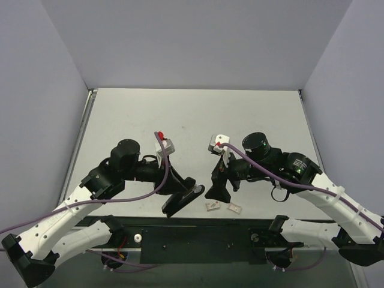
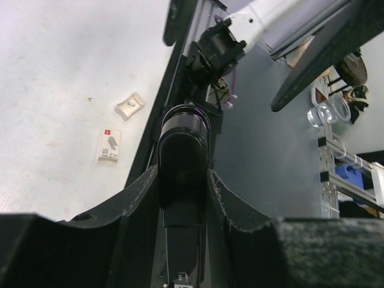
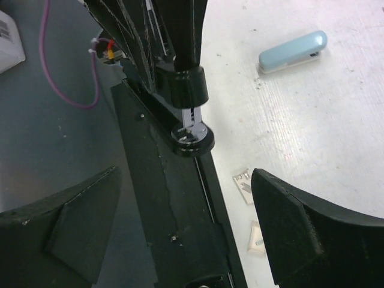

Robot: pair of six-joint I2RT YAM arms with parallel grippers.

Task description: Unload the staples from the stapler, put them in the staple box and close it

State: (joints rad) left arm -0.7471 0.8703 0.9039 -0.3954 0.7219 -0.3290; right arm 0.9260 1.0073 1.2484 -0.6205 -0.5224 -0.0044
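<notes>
A black stapler hangs over the table's near edge, and my left gripper is shut on it. In the left wrist view the stapler's body fills the gap at the left gripper, with both fingers pressed on its sides. In the right wrist view the stapler points down, with a metal part showing near its round end. Just right of the stapler, my right gripper stands open; in its own view the right gripper has nothing between its fingers.
Two small white packets lie on the table by the near edge, below the right gripper. A light blue stapler lies flat on the table farther off. The black base rail runs along the table's front edge.
</notes>
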